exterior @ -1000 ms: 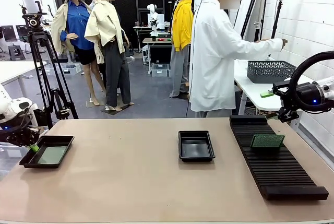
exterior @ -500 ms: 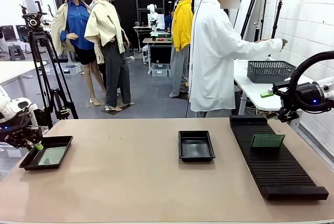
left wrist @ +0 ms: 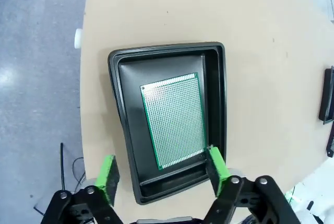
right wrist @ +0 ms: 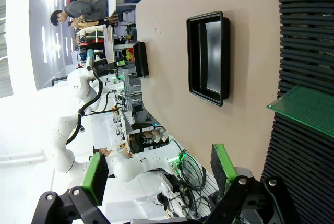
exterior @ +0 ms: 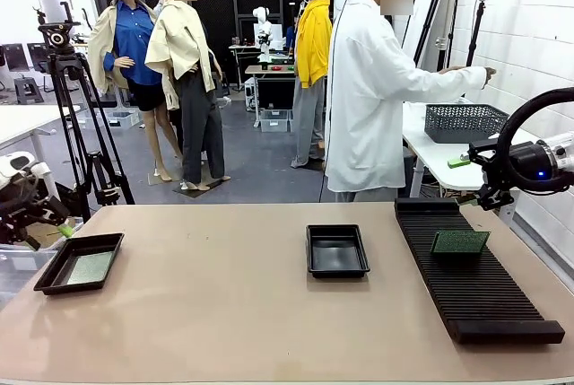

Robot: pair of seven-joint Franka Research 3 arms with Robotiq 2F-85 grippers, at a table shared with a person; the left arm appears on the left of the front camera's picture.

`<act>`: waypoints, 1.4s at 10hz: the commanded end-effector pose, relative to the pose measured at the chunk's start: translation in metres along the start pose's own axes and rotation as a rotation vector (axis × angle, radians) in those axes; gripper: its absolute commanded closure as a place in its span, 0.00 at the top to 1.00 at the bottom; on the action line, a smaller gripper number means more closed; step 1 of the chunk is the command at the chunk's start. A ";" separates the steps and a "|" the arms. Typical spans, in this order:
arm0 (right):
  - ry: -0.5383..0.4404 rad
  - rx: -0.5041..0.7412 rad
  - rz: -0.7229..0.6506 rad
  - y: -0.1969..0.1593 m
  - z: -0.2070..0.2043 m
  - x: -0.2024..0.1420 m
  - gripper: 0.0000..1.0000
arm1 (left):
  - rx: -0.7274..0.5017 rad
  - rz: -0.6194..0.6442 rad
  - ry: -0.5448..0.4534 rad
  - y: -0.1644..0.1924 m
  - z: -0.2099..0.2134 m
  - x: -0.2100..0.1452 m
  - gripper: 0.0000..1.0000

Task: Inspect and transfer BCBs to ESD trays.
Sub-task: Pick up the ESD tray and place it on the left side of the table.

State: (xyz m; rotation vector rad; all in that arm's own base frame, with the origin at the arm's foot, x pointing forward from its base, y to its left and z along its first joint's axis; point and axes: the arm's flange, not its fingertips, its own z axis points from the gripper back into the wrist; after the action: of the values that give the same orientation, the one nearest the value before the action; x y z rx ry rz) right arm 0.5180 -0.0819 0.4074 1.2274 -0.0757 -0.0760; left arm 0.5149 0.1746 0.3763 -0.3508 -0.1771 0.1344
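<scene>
Plainly wide apart on the left gripper [left wrist: 162, 174]: green-padded fingers [left wrist: 108, 178] spread, holding nothing, poised above the near end of the left ESD tray [left wrist: 167, 48]. Inside that tray, flat on its floor, a BCB [left wrist: 175, 119], a little askew to the walls and touched by neither pad. From the front, same tray at the left edge of the desk [exterior: 224, 313], gripper raised just off the tray's outer far corner.

Likewise open on the right gripper [right wrist: 159, 174]: fingers well apart, nothing between them, held in the air off the desk's far right corner, near the far end of a long black ridged rack [exterior: 475, 295]. On that rack, standing on edge between the ridges, a second BCB [exterior: 459, 242]. Mid-desk, the middle ESD tray [exterior: 311, 250], well apart from both grippers.

Beyond the far edge, a person [exterior: 368, 89] in a white coat, turned sideways, one arm stretched out above a grey mesh basket [exterior: 465, 122] on a side table.
</scene>
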 end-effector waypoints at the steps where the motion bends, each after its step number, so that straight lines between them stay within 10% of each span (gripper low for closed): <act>1: 0.004 -0.004 0.004 0.001 -0.001 0.000 1.00 | -0.035 -0.015 -0.018 -0.001 0.007 -0.011 1.00; 14: 0.004 -0.004 0.004 0.001 -0.001 0.000 1.00 | -0.003 0.000 -0.012 -0.002 0.009 -0.005 1.00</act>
State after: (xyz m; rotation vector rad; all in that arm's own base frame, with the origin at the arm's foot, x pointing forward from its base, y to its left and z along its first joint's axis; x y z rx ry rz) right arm 0.5180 -0.0819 0.4074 1.2274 -0.0758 -0.0760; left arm 0.5084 0.1738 0.3838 -0.3533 -0.1876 0.1363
